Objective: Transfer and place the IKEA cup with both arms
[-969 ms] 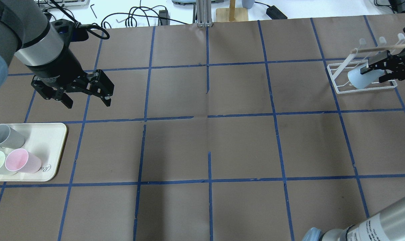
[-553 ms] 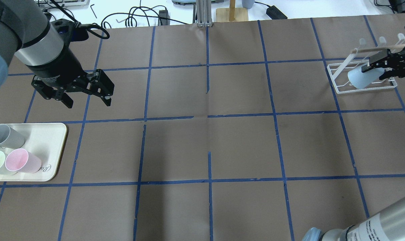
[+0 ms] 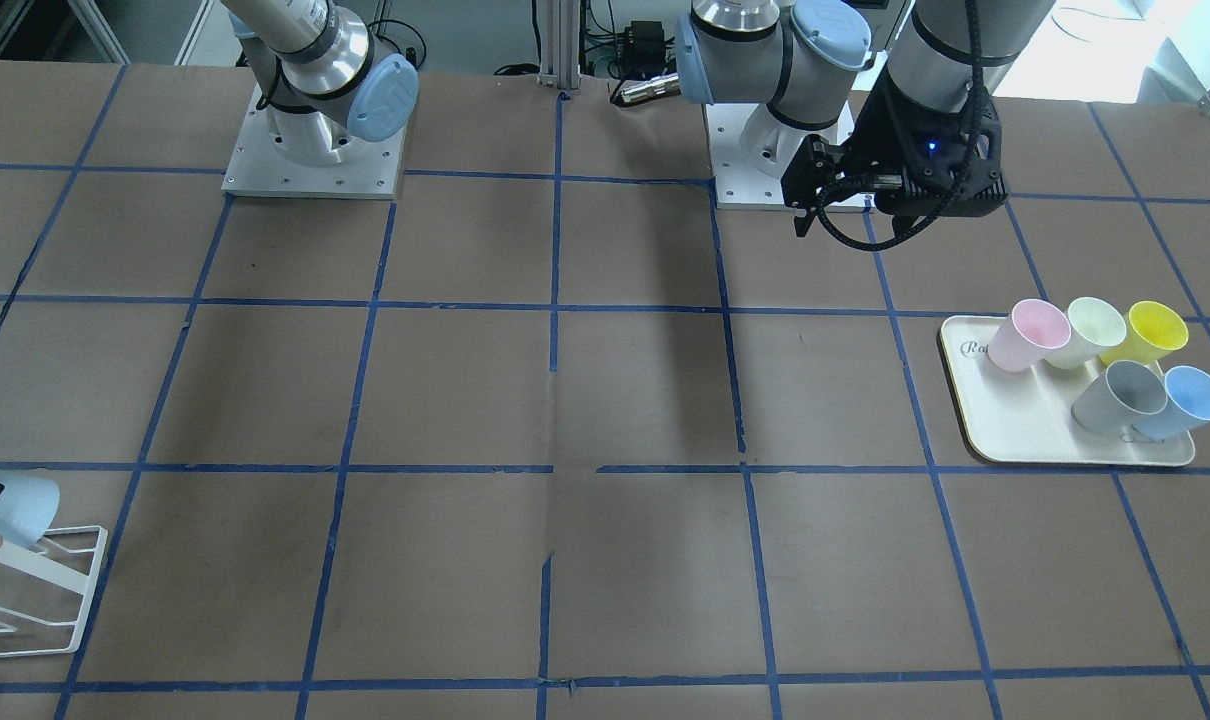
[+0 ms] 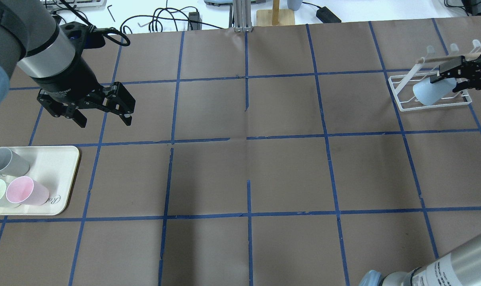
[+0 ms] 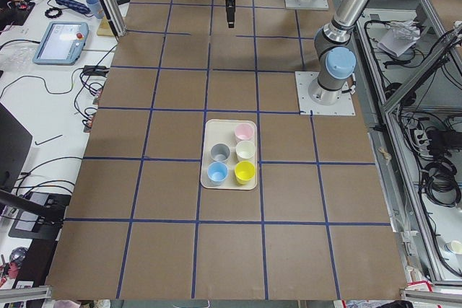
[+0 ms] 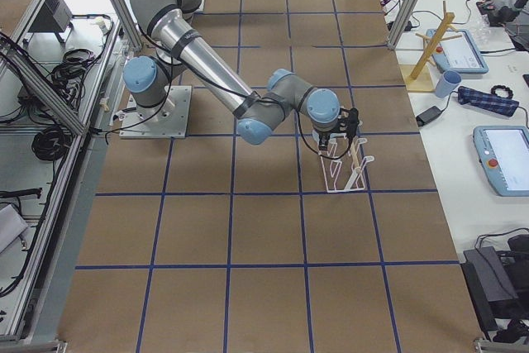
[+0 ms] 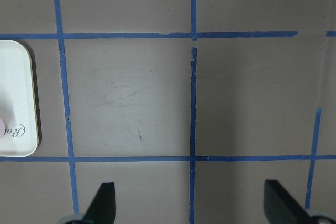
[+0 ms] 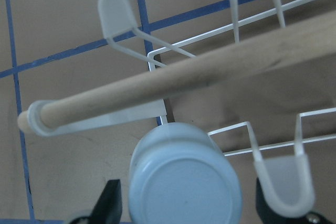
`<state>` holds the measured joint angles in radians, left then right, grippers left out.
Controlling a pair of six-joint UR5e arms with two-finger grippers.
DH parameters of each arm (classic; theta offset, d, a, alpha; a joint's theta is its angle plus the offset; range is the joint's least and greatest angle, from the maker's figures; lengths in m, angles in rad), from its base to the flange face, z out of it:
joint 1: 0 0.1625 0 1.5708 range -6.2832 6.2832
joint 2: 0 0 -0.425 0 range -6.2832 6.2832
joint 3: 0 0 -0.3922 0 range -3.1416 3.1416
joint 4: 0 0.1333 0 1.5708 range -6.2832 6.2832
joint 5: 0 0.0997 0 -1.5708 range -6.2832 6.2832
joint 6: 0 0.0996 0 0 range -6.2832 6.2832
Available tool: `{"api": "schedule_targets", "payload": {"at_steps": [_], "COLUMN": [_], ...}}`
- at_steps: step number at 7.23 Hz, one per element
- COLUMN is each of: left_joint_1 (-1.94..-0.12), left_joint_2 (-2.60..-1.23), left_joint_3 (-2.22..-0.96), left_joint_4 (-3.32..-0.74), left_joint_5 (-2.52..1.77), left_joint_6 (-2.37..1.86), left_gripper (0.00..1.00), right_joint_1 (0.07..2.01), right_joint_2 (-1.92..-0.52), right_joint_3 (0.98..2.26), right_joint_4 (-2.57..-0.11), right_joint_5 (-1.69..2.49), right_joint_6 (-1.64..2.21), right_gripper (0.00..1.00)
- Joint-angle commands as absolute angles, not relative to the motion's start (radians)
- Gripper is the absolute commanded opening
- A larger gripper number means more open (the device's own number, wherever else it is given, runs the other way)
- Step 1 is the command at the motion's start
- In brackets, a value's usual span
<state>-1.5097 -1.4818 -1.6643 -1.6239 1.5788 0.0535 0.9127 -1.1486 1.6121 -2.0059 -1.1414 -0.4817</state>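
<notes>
The IKEA cup (image 4: 428, 93) is light blue and sits tilted over a peg of the white wire rack (image 4: 402, 88) at the table's far right. Its base faces the right wrist view (image 8: 184, 190). It also shows at the left edge of the front view (image 3: 10, 505). My right gripper (image 4: 448, 82) is open, one finger on each side of the cup's base, with a gap on one side. My left gripper (image 4: 103, 117) is open and empty above the bare table, and its fingertips (image 7: 102, 203) show in the left wrist view.
A cream tray (image 3: 1025, 435) on the robot's left holds pink, pale green, yellow, grey and a second blue cup (image 3: 1190, 400). A wooden rod (image 8: 199, 85) runs across the rack above the cup. Cables and tools lie beyond the far table edge.
My right gripper has drawn back a little from the cup, up and to the right in the overhead view. The cup stays on the rack. The left arm has not moved.
</notes>
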Motion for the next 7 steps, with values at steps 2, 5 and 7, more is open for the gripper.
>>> {"api": "schedule_targets", "payload": {"at_steps": [2,5,7], "left_joint_1": [-1.509,-1.509,-1.500], "left_joint_2": [-1.482,-1.479,-1.482], "left_joint_3": [-1.664,-1.664,-1.648], "left_joint_4": [-1.623,-1.623,-1.623], "left_joint_5": [1.578,1.580,1.568], "left_joint_6": [0.057,0.058,0.060], "left_gripper": [1.00,1.00,1.00], "right_joint_1": [0.913,0.913,0.913], "right_joint_2": [-1.149,-1.160,-1.192], "right_joint_3": [1.614,1.602,1.600], "right_joint_4": [-2.006,-2.006,-2.006], "right_joint_5": [-1.141,-1.147,-1.150], "right_joint_6": [-0.482,-0.483,-0.482], "right_gripper": [0.55,0.51,0.51]}}
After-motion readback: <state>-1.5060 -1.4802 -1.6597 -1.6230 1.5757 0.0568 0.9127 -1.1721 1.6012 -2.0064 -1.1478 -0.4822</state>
